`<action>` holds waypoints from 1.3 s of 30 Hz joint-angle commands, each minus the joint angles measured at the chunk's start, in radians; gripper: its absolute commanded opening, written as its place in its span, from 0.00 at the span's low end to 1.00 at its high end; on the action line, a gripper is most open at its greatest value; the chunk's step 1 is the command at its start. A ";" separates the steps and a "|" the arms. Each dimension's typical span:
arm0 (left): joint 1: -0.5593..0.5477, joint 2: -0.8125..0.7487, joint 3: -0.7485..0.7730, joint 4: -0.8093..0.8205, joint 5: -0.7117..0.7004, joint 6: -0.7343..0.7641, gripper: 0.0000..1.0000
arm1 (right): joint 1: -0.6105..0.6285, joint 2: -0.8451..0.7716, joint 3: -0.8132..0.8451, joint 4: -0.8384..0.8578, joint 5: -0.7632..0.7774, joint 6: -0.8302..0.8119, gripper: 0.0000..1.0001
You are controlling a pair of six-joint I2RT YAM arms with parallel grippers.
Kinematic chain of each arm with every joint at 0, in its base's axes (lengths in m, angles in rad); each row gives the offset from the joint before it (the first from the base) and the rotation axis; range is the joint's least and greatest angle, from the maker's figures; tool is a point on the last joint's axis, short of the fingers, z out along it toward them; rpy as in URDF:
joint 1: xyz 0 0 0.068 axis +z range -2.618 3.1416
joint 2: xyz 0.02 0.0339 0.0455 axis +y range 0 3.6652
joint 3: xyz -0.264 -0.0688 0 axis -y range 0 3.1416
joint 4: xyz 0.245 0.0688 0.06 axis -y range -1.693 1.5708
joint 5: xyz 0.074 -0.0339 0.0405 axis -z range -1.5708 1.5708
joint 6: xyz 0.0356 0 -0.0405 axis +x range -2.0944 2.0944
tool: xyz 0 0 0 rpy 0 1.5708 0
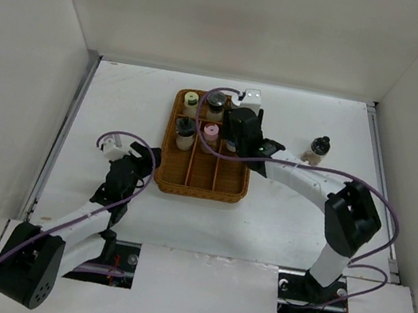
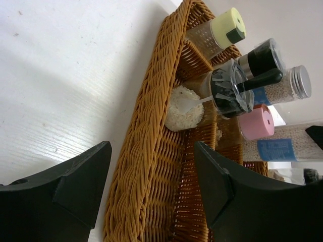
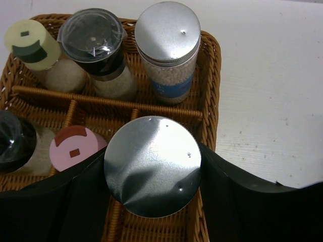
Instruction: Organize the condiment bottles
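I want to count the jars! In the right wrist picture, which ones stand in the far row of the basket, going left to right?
Yellow-lidded jar → black-lidded jar → silver-lidded jar.

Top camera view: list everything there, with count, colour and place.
wicker tray: one, brown, table centre.
far silver-lid jar: one, far-right.
nearer silver-lid jar: one, near-right, gripped.
black-top grinder: one, far-middle.
black-lid jar: one, near-left.
yellow-green-lid jar: one, far-left.
pink-lid jar: one, near-middle.
loose bottle: one, dark cap, right of tray.
table: one, white.
left gripper: black, open, beside tray's left rim.
right gripper: black, shut on nearer silver-lid jar.
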 commanded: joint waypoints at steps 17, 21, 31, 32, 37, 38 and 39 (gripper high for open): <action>0.003 0.005 0.015 0.041 0.007 0.008 0.65 | -0.011 -0.203 -0.073 0.120 0.021 0.031 0.90; 0.000 -0.001 0.016 0.043 0.001 0.010 0.64 | -0.102 -0.358 -0.182 0.135 0.037 0.043 0.75; -0.005 0.005 0.015 0.044 0.008 0.010 0.63 | -0.465 -0.368 -0.282 -0.003 0.147 0.087 0.71; 0.001 0.002 0.013 0.044 0.005 0.010 0.63 | -0.491 -0.345 -0.282 0.000 0.135 0.087 0.78; 0.003 0.008 0.012 0.044 0.017 0.008 0.64 | -0.572 -0.221 -0.239 -0.006 0.026 0.098 0.89; 0.003 0.007 0.012 0.044 0.011 0.010 0.64 | -0.580 -0.201 -0.235 -0.006 0.011 0.107 0.90; 0.003 0.007 0.013 0.044 0.010 0.010 0.64 | -0.591 -0.181 -0.230 -0.004 -0.008 0.118 0.90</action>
